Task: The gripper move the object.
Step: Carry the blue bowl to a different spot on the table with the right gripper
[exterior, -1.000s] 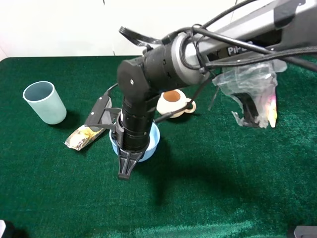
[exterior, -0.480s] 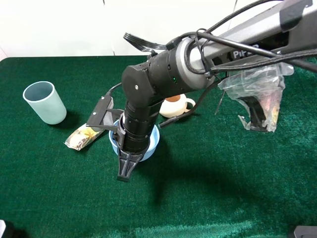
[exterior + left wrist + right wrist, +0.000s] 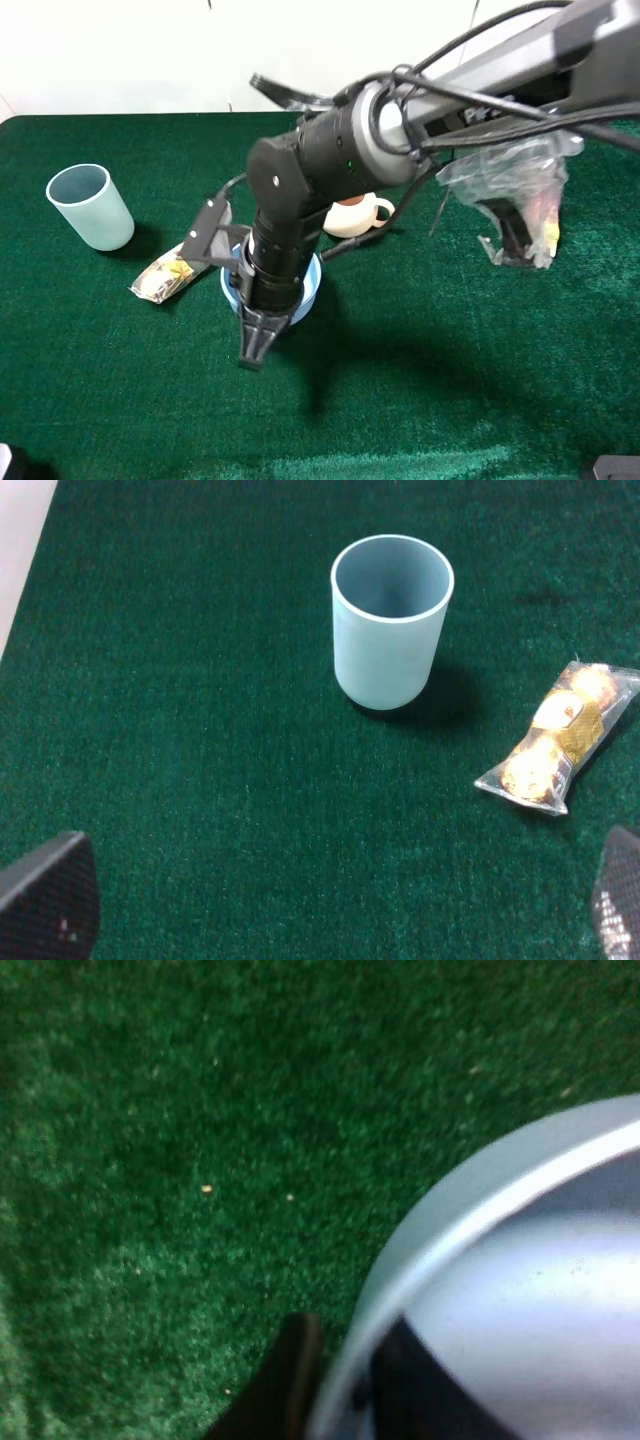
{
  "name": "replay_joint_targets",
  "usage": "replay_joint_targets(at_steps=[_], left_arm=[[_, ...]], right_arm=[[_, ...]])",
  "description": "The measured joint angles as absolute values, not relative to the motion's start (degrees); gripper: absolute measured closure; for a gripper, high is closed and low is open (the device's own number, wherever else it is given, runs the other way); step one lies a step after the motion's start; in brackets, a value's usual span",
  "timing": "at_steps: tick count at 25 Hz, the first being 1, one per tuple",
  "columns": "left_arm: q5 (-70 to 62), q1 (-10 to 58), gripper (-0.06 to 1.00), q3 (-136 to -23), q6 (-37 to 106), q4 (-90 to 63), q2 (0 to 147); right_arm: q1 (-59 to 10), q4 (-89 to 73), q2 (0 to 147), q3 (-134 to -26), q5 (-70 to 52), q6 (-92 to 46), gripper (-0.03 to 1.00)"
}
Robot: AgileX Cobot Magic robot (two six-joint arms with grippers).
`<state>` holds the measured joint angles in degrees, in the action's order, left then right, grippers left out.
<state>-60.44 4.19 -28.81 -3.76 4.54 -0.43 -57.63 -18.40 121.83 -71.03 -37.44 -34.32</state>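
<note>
The light blue bowl (image 3: 311, 283) sits on the green cloth at centre left, mostly hidden under my right arm. My right gripper (image 3: 261, 328) reaches across the middle and points down at the bowl's near rim. In the right wrist view the bowl (image 3: 500, 1200) fills the corner, and the right gripper (image 3: 345, 1390) is shut on its rim, with one black finger (image 3: 285, 1380) outside and one inside. My left gripper (image 3: 330, 920) is open and empty, with only its two fingertips (image 3: 45, 900) showing above the cloth.
A tall pale blue-grey cup (image 3: 90, 207) stands at the left, also seen in the left wrist view (image 3: 390, 620). A clear packet of golden sweets (image 3: 165, 277) (image 3: 560, 738) lies beside the bowl. A cream mug (image 3: 352, 213) sits just behind it. A crumpled plastic bag (image 3: 505, 195) is at the right.
My right arm's wrist has shifted slightly while staying shut on the bowl's rim. The bowl has hardly moved. The cup and packet are unmoved.
</note>
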Motion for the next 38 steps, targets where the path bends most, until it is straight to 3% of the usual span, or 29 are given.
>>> replay_joint_targets(at_steps=[3,7,38], left_arm=[[-60.4,4.2,-0.05,-28.8,-3.8,4.5,-0.4],[-60.4,4.2,-0.05,-28.8,-3.8,4.5,-0.4],[-60.4,4.2,-0.05,-28.8,-3.8,4.6,-0.4]], right_arm=[[-57.6,-18.8,121.5,-71.0,-38.1,-34.3,0.43],[-57.6,-17.7,119.8,-70.9,-37.8,-34.3,0.29],[-57.6,-16.0,118.1,-70.9,-37.5,-29.4,0.27]])
